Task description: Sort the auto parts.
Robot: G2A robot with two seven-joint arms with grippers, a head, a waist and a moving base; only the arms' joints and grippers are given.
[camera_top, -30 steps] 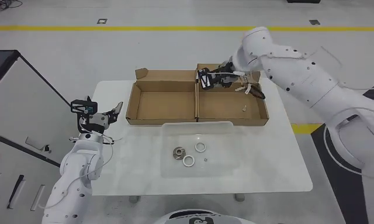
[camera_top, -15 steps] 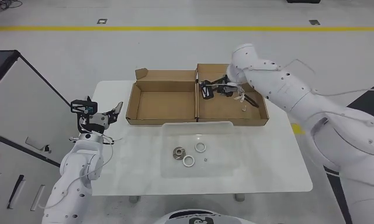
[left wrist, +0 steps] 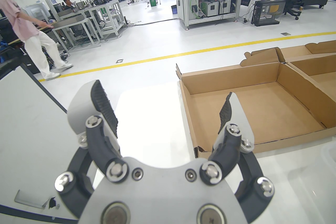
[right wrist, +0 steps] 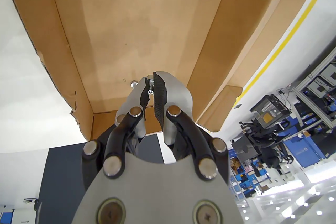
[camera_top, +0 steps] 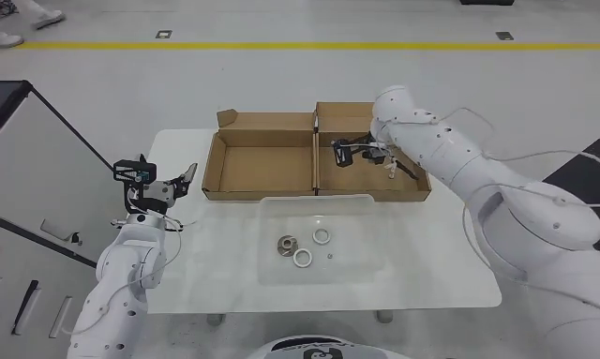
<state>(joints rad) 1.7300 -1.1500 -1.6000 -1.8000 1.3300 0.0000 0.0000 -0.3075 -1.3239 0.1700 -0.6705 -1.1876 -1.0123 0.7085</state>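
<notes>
Across the middle of the top view, white counter [camera_top: 422,265] carries everything. At its 12 o'clock side, two open cardboard boxes sit side by side, touching along one wall: left cardboard box [camera_top: 261,167] at 11 o'clock, right cardboard box [camera_top: 356,178] at 1 o'clock. Toward 6 o'clock, just beside the boxes' near walls, sits a clear tray [camera_top: 315,199].

Right arm comes in from 3 o'clock, wrist low over the right cardboard box. Left arm sits at the counter's 9 o'clock edge, well apart from the tray.

Left claw [left wrist: 163,89] is spread wide with nothing between the pads, raised above the counter and pointing level past the left side of the left cardboard box.

Right claw [right wrist: 151,83] is nearly closed, pinching a small threaded bolt [right wrist: 150,87] between the pad tips, above the floor of the right cardboard box near one end wall.

Inside the tray:
- metal hub [camera_top: 283,245] at 9 o'clock of the tray's middle
- white ring [camera_top: 322,235] near the middle
- second white ring [camera_top: 303,258] at 7 o'clock, just beside the hub
- small nut [camera_top: 332,257] at 5 o'clock, apart from the rings

A loose bolt [right wrist: 133,83] with a hex head lies on the right box floor just beside the claw tip; cannot tell if they touch.
</notes>
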